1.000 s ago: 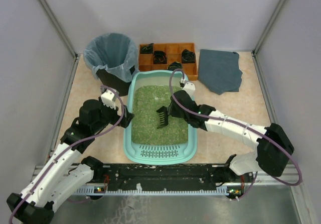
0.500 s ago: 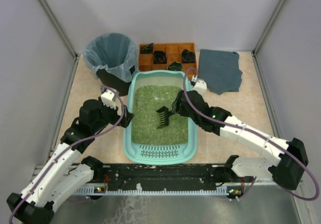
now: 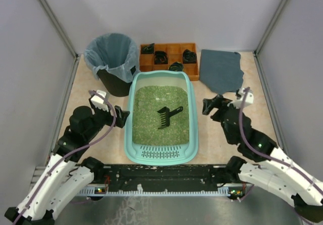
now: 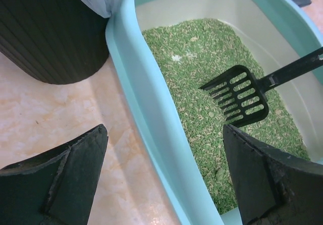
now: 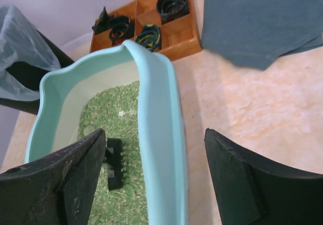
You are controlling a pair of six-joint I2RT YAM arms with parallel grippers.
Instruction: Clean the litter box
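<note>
Scoop (image 5: 115, 164) handle in plain view inside litter box (image 5: 161, 134)

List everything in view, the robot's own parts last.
light-teal plastic litter box: one, teal, centre of the beige table
granular litter: one layer, green, inside the litter box
slotted plastic scoop: one, black, lying on the litter
ribbed bin with clear bag: one, black, far left of the box
compartmented tray: one, orange, behind the box
coiled items: four, black, in tray compartments
flat cloth: one, grey, far right
left gripper: one, black, open, left of the box
right gripper: one, black, open, right of the box
</note>
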